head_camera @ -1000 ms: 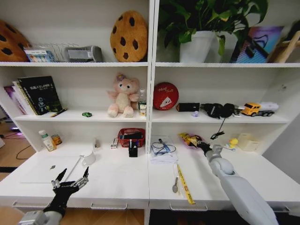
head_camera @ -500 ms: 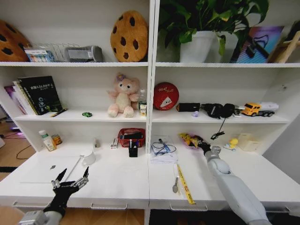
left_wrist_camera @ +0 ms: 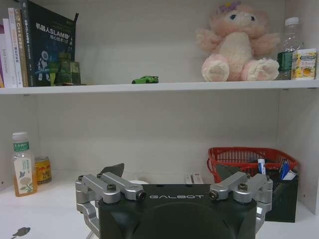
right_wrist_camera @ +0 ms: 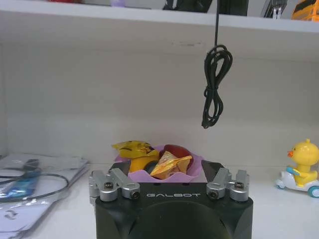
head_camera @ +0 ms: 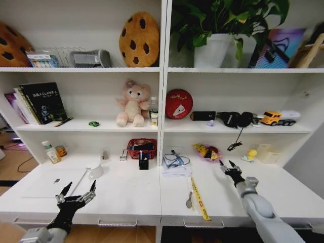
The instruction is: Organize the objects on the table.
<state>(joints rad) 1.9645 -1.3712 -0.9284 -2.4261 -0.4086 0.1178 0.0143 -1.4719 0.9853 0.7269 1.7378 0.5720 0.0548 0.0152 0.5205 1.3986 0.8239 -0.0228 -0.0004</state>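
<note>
My left gripper point(head_camera: 81, 185) hovers open and empty over the front left of the white table point(head_camera: 126, 195), beside the thin silver laptop point(head_camera: 48, 183). Open as well, my right gripper point(head_camera: 226, 163) sits on the right side, a short way in front of a pink bowl of yellow-wrapped snacks point(head_camera: 207, 151) point(right_wrist_camera: 159, 163). The black pen cup point(head_camera: 144, 161) point(left_wrist_camera: 281, 191) stands mid-table before a red basket point(head_camera: 142, 148). Far back on the left is a white-capped bottle point(head_camera: 50, 152) point(left_wrist_camera: 22, 164). A black pen point(head_camera: 63, 121) lies on the shelf above.
A spoon point(head_camera: 189, 201) and a yellow ruler point(head_camera: 200, 199) lie near the front edge. Papers with a cable point(head_camera: 176, 163) sit mid-table, a white cup point(head_camera: 95, 171) to the left, a yellow duck toy point(head_camera: 250, 154) at the right. A cord point(right_wrist_camera: 215, 84) hangs above the bowl.
My right arm has drawn back from the pink bowl toward the front right, its gripper now clear of the snacks. The left arm has not moved.
</note>
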